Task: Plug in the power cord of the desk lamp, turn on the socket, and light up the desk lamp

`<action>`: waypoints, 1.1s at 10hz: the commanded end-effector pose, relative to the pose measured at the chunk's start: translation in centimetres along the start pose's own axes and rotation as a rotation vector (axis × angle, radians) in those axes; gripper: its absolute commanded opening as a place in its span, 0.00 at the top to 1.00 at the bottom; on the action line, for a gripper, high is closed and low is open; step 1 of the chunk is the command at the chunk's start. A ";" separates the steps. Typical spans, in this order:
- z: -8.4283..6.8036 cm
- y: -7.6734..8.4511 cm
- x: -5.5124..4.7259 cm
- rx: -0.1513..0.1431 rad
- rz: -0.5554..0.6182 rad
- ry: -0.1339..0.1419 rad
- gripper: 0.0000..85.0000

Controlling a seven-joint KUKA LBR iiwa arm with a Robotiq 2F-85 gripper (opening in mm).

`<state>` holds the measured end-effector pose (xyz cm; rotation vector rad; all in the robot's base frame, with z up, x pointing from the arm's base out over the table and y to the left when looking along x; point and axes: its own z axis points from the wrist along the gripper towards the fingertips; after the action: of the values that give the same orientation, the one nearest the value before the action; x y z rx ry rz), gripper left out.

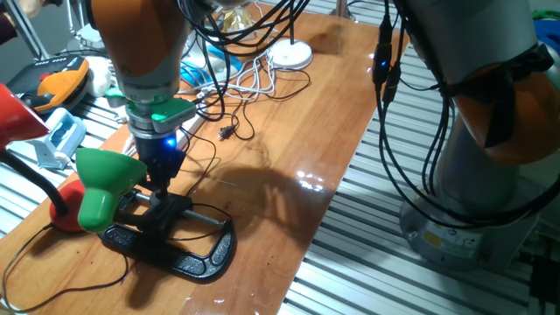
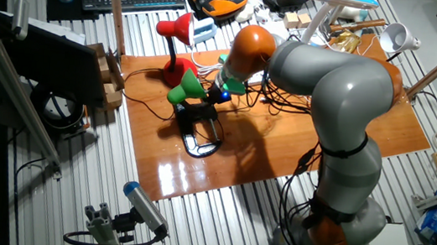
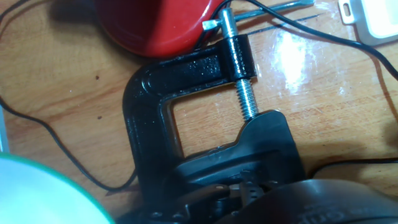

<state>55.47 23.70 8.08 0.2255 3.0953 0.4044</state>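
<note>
Red lamp: a red desk lamp [image 1: 19,118] stands at the far left of the wooden table [image 1: 289,131], its black gooseneck curving down to a round red base [image 3: 158,25].
Green lamp: the desk lamp [image 1: 105,179] with a green cone shade sits just right of the red one, tilted, its shade facing right and upward.
Clamp: a black C-clamp [image 3: 155,106] lies flat on the wood below the green shade; its threaded screw [image 3: 247,99] is bare between the frame and the pad, and its handle end is just beside the red base.
Gripper: the black gripper [image 1: 160,197] points straight down onto the clamp end of the green lamp. The hand view is filled by the clamp, but the fingers are fully shut.
Arm: an orange and grey arm [image 2: 326,77] bends over the table, with a lit green ring above the wrist.
Plug: a small black plug [image 1: 226,133] on its thin cord lies loose on the wood, right of the gripper and well apart from it.
Socket: the white socket [image 1: 197,74] lies at the back of the table behind the arm, mostly hidden among black cables.
Round white object: a white disc [image 1: 290,56] rests near the table's far edge.
</note>
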 end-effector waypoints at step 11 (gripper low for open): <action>0.9 0.2 0.1 0.005 -0.005 -0.005 1.00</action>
<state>55.39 24.15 7.30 0.2186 3.0918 0.3949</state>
